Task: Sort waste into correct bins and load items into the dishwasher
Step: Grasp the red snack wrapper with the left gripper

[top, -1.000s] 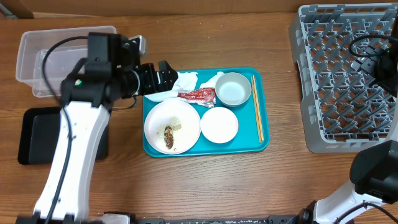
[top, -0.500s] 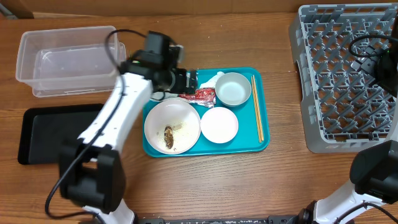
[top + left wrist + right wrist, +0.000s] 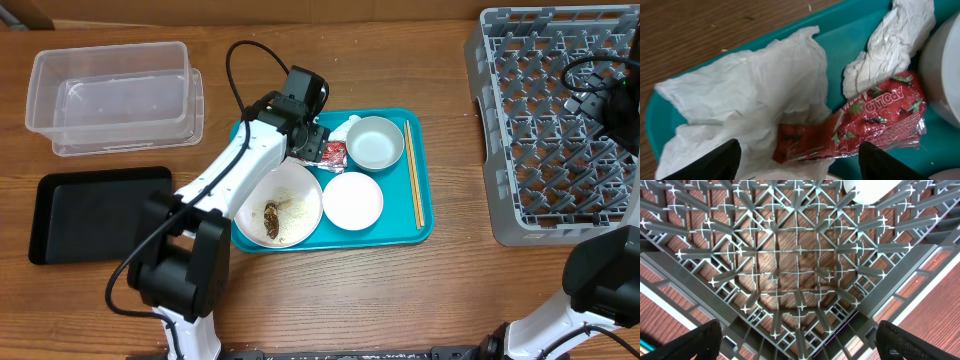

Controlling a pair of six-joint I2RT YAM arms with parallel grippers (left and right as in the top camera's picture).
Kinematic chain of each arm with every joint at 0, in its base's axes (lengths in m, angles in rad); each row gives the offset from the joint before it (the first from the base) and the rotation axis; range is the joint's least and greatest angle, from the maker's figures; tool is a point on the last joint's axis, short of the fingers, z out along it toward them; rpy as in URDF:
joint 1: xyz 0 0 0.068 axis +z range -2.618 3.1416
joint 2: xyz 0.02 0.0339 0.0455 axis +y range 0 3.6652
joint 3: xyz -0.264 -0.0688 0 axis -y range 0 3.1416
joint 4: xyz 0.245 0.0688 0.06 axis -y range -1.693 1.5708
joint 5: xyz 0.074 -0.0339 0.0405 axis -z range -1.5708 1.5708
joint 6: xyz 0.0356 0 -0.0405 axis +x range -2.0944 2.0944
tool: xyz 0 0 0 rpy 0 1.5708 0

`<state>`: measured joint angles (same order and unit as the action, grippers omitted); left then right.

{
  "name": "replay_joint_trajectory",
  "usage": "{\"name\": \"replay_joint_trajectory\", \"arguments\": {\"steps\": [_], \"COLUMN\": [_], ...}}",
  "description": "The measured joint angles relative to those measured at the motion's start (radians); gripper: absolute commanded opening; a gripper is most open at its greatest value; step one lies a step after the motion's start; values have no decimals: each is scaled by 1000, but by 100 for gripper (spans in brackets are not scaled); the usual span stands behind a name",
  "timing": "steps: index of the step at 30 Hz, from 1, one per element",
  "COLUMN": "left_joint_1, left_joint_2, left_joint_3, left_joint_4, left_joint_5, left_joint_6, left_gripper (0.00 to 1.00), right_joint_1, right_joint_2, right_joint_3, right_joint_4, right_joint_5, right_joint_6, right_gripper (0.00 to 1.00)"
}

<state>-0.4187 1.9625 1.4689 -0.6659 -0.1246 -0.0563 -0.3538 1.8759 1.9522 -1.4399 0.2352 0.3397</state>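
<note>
Overhead: left gripper (image 3: 318, 148) over the upper left of teal tray (image 3: 425, 225), at wrapper (image 3: 335, 152); tub (image 3: 120, 48) upper left, black tray (image 3: 95, 215) below it, rack (image 3: 560, 130) far right; wooden table (image 3: 300, 310), nothing of the room visible beyond it. Left wrist: jaws wide, straddling wrapper and tissue (image 3: 750, 95), nothing held; advised: centre on the wrapper alone, pinch its crinkled middle, keep tissue out of the bite. Right wrist: right gripper (image 3: 800, 342) wide, empty, above the rack grid

Lab bench; robot arm (image 3: 240, 170) over wooden table (image 3: 400, 300), teal tray (image 3: 395, 218), dish rack (image 3: 520, 130).
</note>
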Motion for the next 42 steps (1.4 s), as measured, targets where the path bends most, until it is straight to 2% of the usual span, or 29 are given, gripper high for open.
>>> {"name": "replay_joint_trajectory", "arguments": {"steps": [5, 14, 20, 24, 26, 32, 42], "left_joint_1": [0, 0, 0, 0, 0, 0, 0], "left_joint_2": [43, 58, 58, 58, 58, 58, 58], "left_joint_3": [0, 0, 0, 0, 0, 0, 0], "left_joint_4": [-2, -15, -14, -14, -15, -13, -44], "left_joint_5": [26, 42, 68, 73, 76, 79, 87], "left_joint_6": [5, 8, 8, 8, 8, 17, 107], "left_gripper": [76, 62, 63, 59, 59, 70, 73], "right_joint_1": [0, 0, 0, 0, 0, 0, 0], "right_joint_2": [0, 0, 0, 0, 0, 0, 0], "right_joint_3": [0, 0, 0, 0, 0, 0, 0], "right_joint_4": [0, 0, -1, -1, -1, -1, -1], "right_joint_5": [0, 0, 0, 0, 0, 0, 0], "right_joint_6": [0, 0, 0, 0, 0, 0, 0], "right_gripper": [100, 100, 100, 100, 100, 100, 100]}}
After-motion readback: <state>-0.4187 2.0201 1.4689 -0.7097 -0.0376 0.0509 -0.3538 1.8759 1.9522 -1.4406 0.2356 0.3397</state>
